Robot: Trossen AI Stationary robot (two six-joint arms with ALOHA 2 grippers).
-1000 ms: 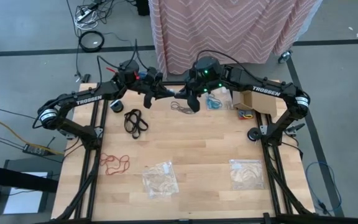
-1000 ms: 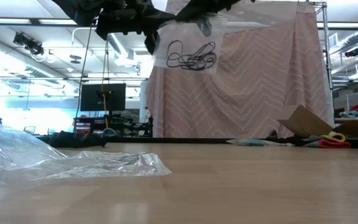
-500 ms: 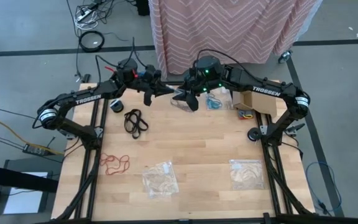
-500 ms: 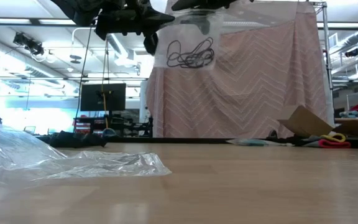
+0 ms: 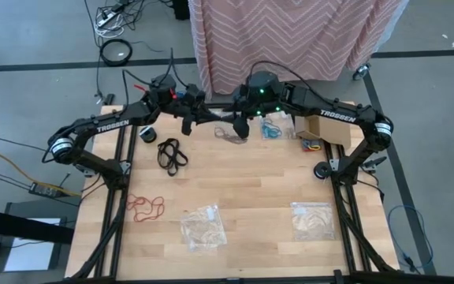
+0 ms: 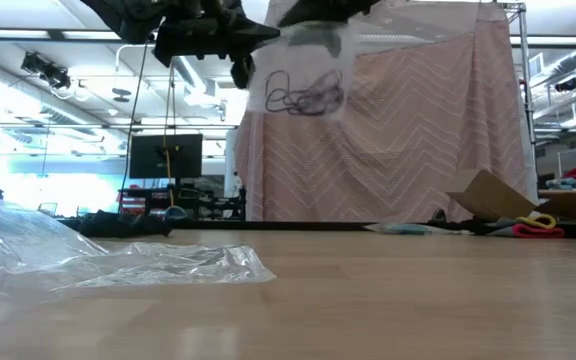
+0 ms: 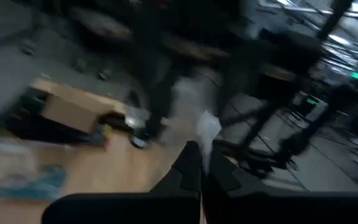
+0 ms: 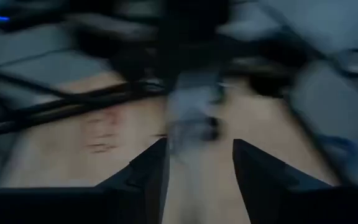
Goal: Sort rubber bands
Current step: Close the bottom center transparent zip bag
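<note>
A clear plastic bag (image 6: 303, 90) with dark rubber bands (image 6: 306, 97) inside hangs high above the table's far middle. My left gripper (image 5: 201, 117) is shut on it. My right gripper (image 5: 241, 126) stands open at the bag's other upper end, its fingers (image 8: 148, 171) apart with the blurred bag (image 8: 191, 118) ahead between them. Whether they touch it, I cannot tell. Loose black rubber bands (image 5: 172, 152), red ones (image 5: 144, 207) and teal-blue ones (image 5: 273, 128) lie on the table. My left gripper pinches the bag's upper edge (image 7: 207, 127) between its two shut fingers (image 7: 191, 165), at the corner toward the table's left (image 6: 253, 62). The fingers come roughly level from the left. The bag hangs below them, clear of the table.
Two clear bags (image 5: 203, 227) (image 5: 312, 219) lie near the table's front edge. One of them fills the low view's left (image 6: 118, 262). A cardboard box (image 5: 325, 125) with coloured bands beside it (image 5: 312, 145) sits at the far right. A pink cloth (image 6: 418, 130) hangs behind the table.
My right gripper has opened and let go of the bag's upper right corner, staying close above it. The bag now hangs from my left gripper alone and has swung a little toward the left.
</note>
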